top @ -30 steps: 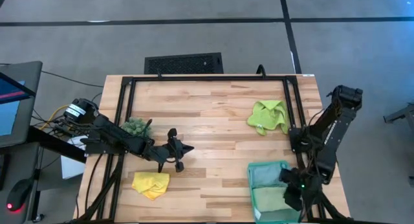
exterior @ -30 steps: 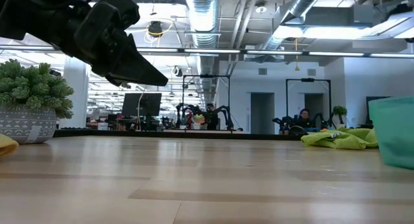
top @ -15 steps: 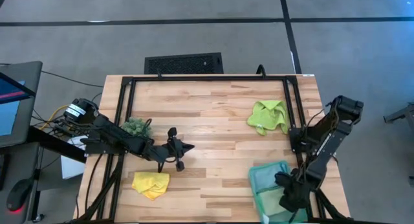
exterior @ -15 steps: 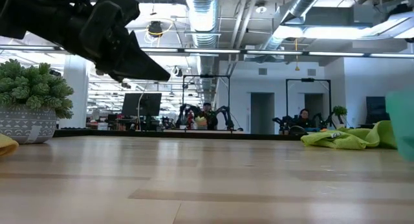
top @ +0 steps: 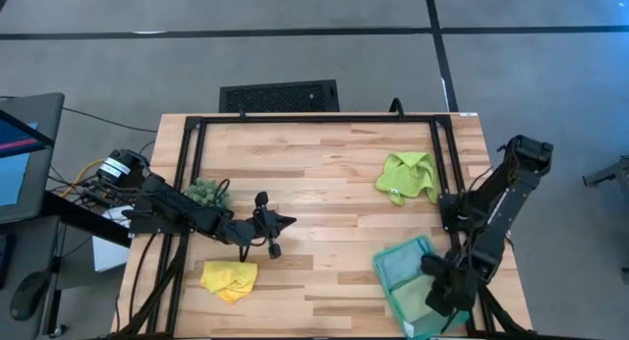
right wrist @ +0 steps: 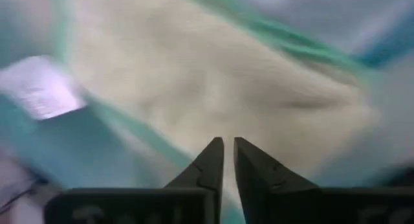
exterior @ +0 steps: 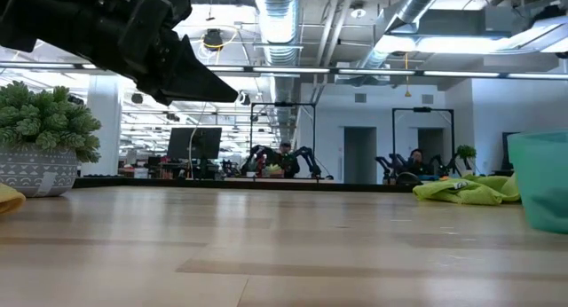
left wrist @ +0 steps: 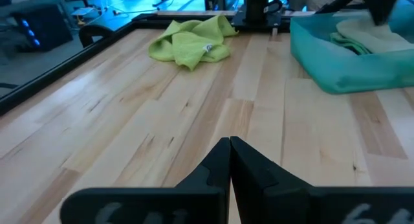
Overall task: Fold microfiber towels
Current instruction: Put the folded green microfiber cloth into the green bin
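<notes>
Right gripper (top: 439, 299): over teal tray (top: 393, 257), fingers slightly parted, gripping nothing visible. In tray: light blue towel (top: 401, 268), sage towel (top: 407, 303). Left gripper (top: 276, 234): closed, mid-table. Lime towel (top: 407, 175) far side; yellow towel (top: 229, 279) near edge.

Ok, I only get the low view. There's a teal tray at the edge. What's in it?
Observer: Two towels, a light blue towel and a pale green towel, lie in the tray.
Operator: I can see the left tool up high. Where's the right one?
Observer: The right tool is down in the tray, over the pale green towel.
Operator: And the yellow bit beside the plant?
Observer: That's a yellow towel, crumpled, near the table's front edge.
</notes>
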Available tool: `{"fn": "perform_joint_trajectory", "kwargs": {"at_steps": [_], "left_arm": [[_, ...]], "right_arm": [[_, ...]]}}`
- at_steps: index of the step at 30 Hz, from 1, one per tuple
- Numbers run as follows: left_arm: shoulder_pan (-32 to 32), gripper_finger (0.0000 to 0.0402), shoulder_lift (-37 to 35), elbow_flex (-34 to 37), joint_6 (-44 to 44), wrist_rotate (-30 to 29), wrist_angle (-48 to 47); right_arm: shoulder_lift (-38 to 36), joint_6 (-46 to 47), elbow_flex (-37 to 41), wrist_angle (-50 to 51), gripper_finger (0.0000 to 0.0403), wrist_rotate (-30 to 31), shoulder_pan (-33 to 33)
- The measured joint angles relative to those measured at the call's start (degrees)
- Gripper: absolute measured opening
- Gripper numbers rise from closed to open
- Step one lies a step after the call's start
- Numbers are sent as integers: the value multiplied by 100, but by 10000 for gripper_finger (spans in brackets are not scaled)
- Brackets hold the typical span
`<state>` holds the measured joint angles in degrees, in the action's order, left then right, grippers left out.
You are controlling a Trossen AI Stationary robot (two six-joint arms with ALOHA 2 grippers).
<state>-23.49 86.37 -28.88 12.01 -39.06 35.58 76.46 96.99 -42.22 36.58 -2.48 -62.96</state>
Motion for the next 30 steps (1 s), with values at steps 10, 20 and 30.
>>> {"fn": "perform_joint_trajectory", "kwargs": {"at_steps": [10, 20, 30], "left_arm": [[2, 0, 0, 0, -63, -32, 117], [2, 0, 0, 0, -72, -36, 89], [2, 0, 0, 0, -103, -87, 81]], "right_arm": [[647, -1781, -13, -1657, 59, 1101, 629], [1704, -2205, -48, -1974, 19, 1121, 1336], [695, -2351, -7, -1281, 28, 2227, 1419]]}}
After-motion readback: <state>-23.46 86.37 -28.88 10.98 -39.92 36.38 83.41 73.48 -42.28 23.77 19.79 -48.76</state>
